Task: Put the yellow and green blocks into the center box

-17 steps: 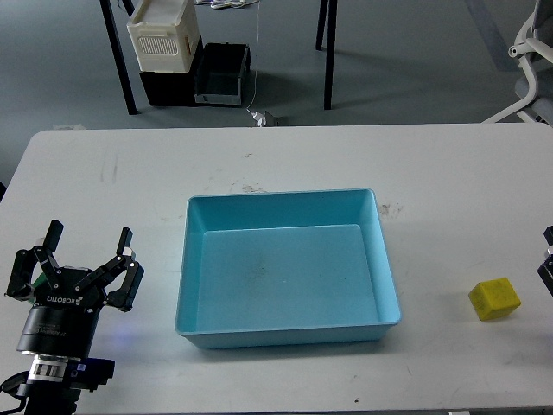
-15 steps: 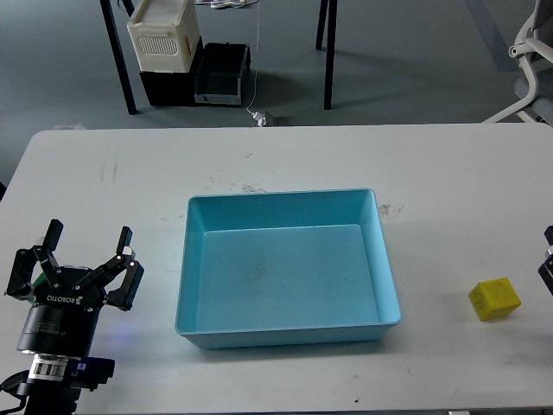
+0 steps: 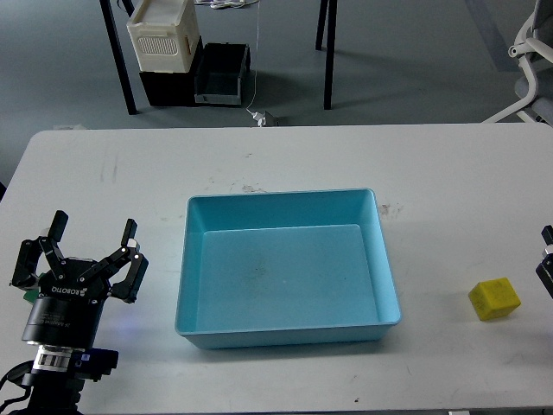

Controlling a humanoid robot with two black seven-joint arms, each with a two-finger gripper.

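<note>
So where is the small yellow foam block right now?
In the head view the small yellow foam block sits on the white table, right of the light blue plastic box, near the table's right edge and apart from the box.

- The left arm enters at the lower left corner and rises to a black cylindrical wrist with white lettering.
- The left gripper point(image 3: 91, 242) points up and away from the head, its two fingers spread wide apart with nothing between them.
- Each finger point(image 3: 127, 245) of that gripper is a linked, angled black piece, its tip the highest part.
- Only a sliver of the right gripper point(image 3: 546, 264) shows at the right edge, a dark part cut off by the frame; its fingers cannot be told apart.
</note>
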